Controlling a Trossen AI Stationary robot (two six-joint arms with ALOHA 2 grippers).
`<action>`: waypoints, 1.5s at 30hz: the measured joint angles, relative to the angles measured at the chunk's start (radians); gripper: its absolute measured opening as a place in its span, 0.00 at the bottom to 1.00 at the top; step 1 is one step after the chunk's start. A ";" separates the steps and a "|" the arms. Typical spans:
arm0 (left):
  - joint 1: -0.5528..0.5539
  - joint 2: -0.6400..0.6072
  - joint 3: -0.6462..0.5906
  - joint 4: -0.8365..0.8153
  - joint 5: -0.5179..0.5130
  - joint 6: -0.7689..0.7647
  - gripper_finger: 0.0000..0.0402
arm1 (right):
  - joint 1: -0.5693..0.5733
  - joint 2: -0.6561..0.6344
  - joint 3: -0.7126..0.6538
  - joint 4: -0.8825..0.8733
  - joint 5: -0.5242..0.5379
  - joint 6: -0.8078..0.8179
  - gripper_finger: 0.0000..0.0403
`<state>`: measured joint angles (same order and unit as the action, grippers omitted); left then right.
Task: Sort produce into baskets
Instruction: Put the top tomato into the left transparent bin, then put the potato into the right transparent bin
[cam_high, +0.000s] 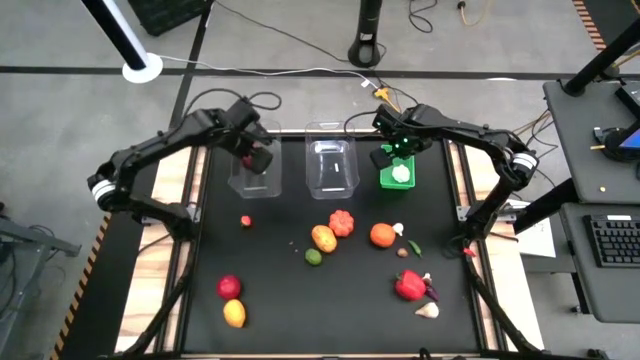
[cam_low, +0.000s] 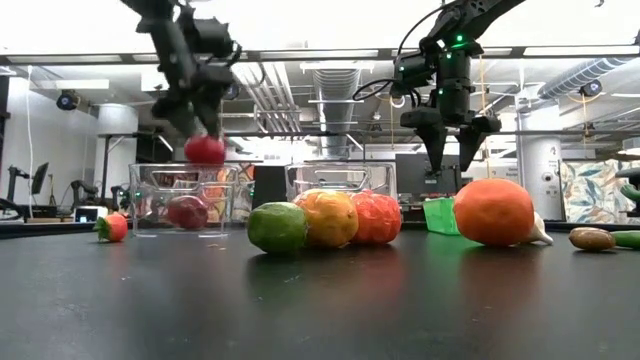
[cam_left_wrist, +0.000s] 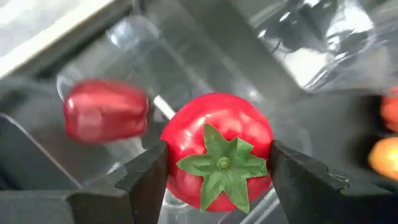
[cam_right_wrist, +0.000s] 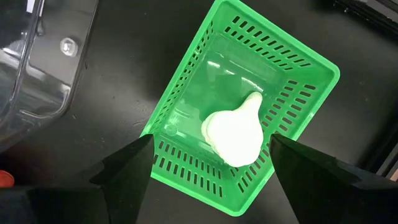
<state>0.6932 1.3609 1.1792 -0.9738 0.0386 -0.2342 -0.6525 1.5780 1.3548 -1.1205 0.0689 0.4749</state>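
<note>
Black desk (cam_high: 280, 300) front edge: red and yellow round toy fruits (cam_high: 232, 300) sit near-left, red pepper-like piece with a white garlic-like piece (cam_high: 415, 290) near-right. Mid-desk, unsorted cluster: lime (cam_low: 277, 227), orange and red-orange pieces (cam_low: 345, 218), big orange one (cam_low: 493, 211). Far row: left gripper (cam_left_wrist: 217, 171) over the left clear plastic tub (cam_high: 252, 170), fingers clenched on a red toy tomato (cam_left_wrist: 217, 149); looks held there for a drop, one red piece (cam_left_wrist: 104, 117) already inside. Middle clear tub (cam_high: 333, 165) looks bare. Right gripper (cam_right_wrist: 208, 165) hovers above the green mesh basket (cam_right_wrist: 298, 68), fingers released, white garlic piece (cam_right_wrist: 235, 134) lying in it. Reds seemingly go left, garlic to green.
</note>
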 joint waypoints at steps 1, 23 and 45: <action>0.012 0.000 -0.028 0.013 -0.001 -0.012 0.59 | 0.000 0.000 0.000 0.000 0.000 0.003 0.76; 0.038 0.019 -0.155 0.055 -0.130 -0.025 0.72 | 0.000 -0.004 0.055 -0.009 0.006 0.031 0.79; -0.160 -0.173 -0.024 0.103 -0.073 -0.056 0.75 | 0.400 -0.089 0.192 0.047 -0.095 0.160 0.72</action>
<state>0.5334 1.1883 1.1553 -0.8705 -0.0341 -0.2905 -0.2529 1.4890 1.5463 -1.0738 -0.0265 0.6346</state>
